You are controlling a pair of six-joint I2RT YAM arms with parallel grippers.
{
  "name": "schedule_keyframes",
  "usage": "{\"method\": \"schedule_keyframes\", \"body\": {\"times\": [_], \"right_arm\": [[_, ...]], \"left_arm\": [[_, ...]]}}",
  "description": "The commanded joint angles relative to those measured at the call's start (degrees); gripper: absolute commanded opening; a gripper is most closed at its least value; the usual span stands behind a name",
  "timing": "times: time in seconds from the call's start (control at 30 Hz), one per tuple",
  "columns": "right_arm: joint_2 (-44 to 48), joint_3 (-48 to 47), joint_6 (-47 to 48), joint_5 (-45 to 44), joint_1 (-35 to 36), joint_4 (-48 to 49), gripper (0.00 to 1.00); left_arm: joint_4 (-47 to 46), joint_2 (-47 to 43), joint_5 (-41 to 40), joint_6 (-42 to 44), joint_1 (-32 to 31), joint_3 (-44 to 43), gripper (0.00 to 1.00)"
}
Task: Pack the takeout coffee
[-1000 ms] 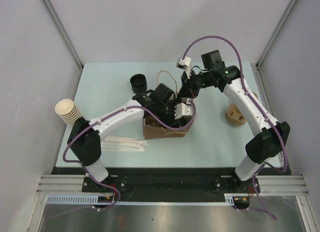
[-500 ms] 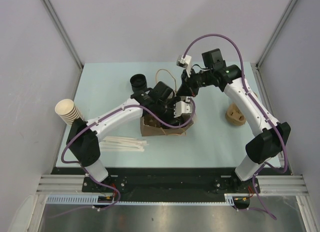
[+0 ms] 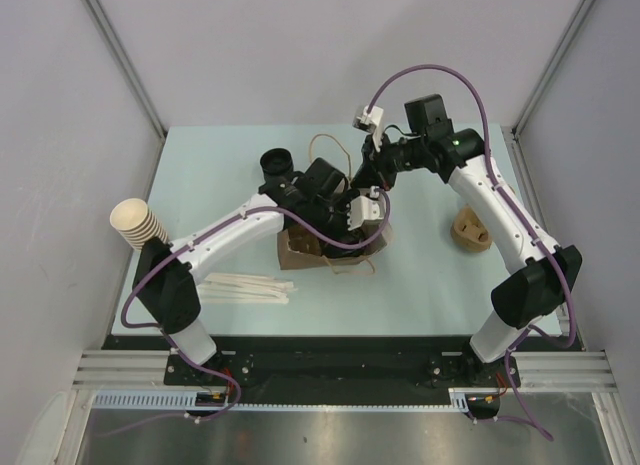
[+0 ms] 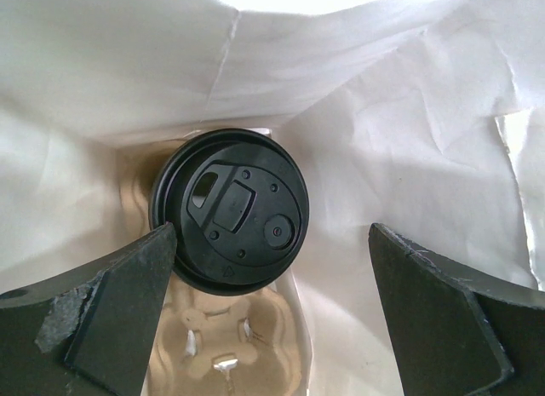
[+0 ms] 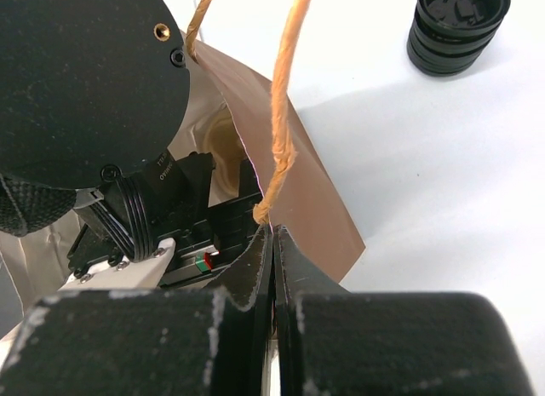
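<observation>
Sitting inside the paper bag (image 4: pixel 409 115), the takeout coffee (image 4: pixel 230 211) looks light and crushable, best gripped below its lid; left gripper (image 4: pixel 271 243) spread above it; right gripper (image 5: pixel 274 243) pinching the twine handle (image 5: pixel 285 115).

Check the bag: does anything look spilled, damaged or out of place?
No spill shows. The coffee cup sits lidded in the pulp tray inside the paper bag. Only the bag walls are creased; the right gripper pinches its rim by the handle.
</observation>
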State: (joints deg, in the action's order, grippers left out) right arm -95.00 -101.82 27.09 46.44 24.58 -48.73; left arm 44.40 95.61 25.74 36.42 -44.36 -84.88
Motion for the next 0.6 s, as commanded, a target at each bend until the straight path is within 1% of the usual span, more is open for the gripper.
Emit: {"method": "schedule_keyframes", "body": {"times": [0.0,0.13,0.3,0.43,0.57], "right_arm": [[-1.50,0.75,1.12,-3.10,0.21,-7.17,0.00],[-1.77,0.75,1.03,-3.02,0.29,-7.17,0.00],[-1.85,-0.21,0.68,-3.45,0.38,-7.61,0.00],[-1.68,-1.10,-0.02,-3.98,0.38,-7.96,0.00],[-1.24,-1.10,-1.60,-8.19,1.17,-7.17,0.00]], "left_arm": [[-10.04,-7.19,2.21,0.67,1.38,-7.49,1.00],[-10.12,-7.11,2.65,0.49,1.73,-7.76,0.97],[-13.80,-8.69,2.83,-0.21,2.08,-5.92,0.92],[-16.71,-11.49,3.44,2.15,2.08,-1.18,0.89],[-21.63,-15.70,5.46,5.05,2.08,4.80,0.86]]}}
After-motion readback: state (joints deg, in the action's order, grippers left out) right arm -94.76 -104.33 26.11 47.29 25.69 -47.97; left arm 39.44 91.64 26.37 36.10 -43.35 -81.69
